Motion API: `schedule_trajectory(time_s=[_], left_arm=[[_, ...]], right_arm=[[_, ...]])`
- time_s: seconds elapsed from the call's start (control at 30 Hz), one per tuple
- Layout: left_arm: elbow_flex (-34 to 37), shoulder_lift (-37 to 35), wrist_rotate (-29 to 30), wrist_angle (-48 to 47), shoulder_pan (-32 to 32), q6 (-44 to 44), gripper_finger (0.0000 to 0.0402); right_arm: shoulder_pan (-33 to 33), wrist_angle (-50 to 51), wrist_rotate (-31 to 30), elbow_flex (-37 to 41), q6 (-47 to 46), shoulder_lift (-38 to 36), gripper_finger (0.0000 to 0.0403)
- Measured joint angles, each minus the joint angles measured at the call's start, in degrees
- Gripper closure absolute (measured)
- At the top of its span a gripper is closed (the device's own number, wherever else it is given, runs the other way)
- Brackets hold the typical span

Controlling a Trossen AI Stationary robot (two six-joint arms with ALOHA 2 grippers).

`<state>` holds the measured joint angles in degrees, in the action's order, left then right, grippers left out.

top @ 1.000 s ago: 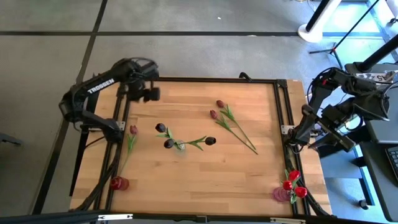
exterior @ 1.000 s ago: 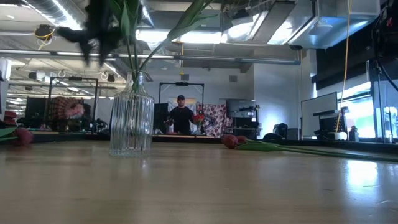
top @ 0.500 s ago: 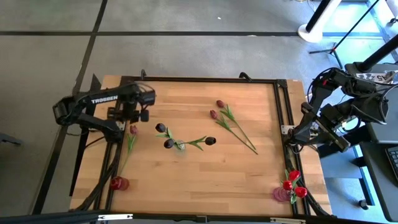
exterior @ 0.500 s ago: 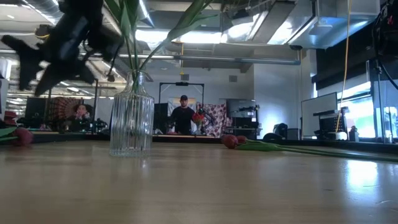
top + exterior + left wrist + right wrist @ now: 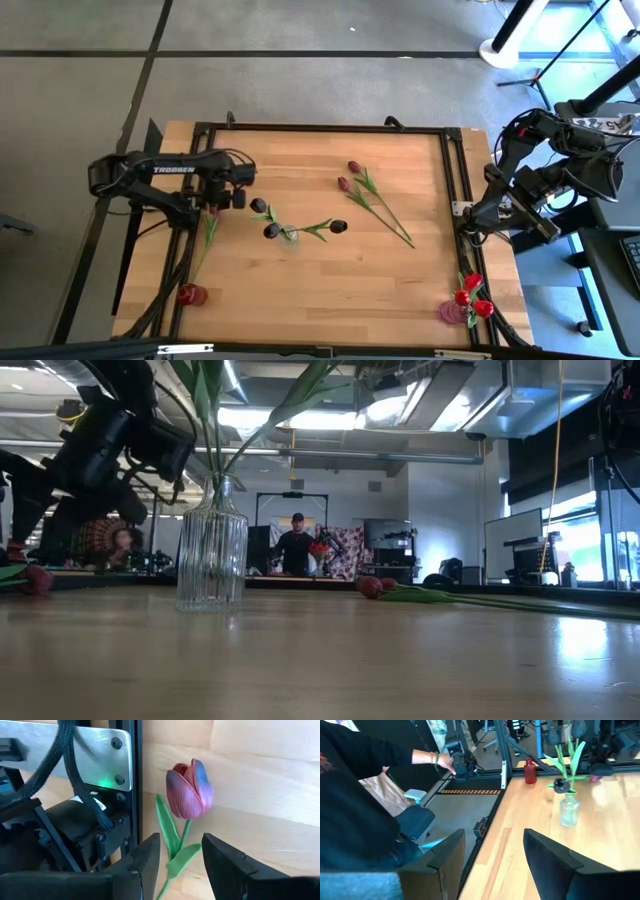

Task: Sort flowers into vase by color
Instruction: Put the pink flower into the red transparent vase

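Left tool [image 5: 232, 193], seen from the high view, hangs over the table's [image 5: 330, 280] left edge right above a mauve-pink tulip [image 5: 213, 209] lying by the frame rail, while the right tool [image 5: 478, 222] waits off the table's right edge. Near the middle stands a clear ribbed vase [image 5: 289, 236] holding three dark maroon-black tulips [image 5: 259, 205]; two more mauve tulips [image 5: 344, 184] lie loose further right, a dark red vase [image 5: 192, 294] stands at the front left corner, and red tulips [image 5: 472, 282] sit in a holder at the front right corner. From the low view, the clear vase [image 5: 211, 550] stands upright with green stems rising out of it. In the left wrist view, the left tool [image 5: 181, 852] is open, its fingers [image 5: 147, 855] straddling the mauve-pink tulip's [image 5: 190, 790] stem and leaves. It looks light, thin and bendy, so a gentle pinch on the stem below the head seems best. In the right wrist view, the right tool [image 5: 494, 851] is open and holds nothing.
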<state>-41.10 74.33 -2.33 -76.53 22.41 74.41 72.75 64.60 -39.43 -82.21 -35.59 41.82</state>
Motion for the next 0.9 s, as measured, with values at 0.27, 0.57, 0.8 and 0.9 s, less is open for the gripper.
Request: schedule_trajectory(time_s=[0.27,0.57,0.8,0.9], left_arm=[[0.0,7.8,1.7,0.6,-4.2,3.9,0.026],[-0.1,17.0,-1.3,4.0,-4.7,-1.1,0.026],[2.5,17.0,-1.5,9.9,-5.5,0.7,0.026],[3.6,16.9,-0.7,11.1,-6.9,1.8,0.026]], right_arm=[[0.0,-0.1,-1.4,0.0,-0.3,0.1,0.0201],[0.0,-0.2,-0.9,0.0,-4.3,1.8,0.0201],[0.0,-0.2,1.3,0.0,-6.6,3.5,0.0201],[0.0,-0.2,1.7,0.0,-7.2,4.1,0.0201]])
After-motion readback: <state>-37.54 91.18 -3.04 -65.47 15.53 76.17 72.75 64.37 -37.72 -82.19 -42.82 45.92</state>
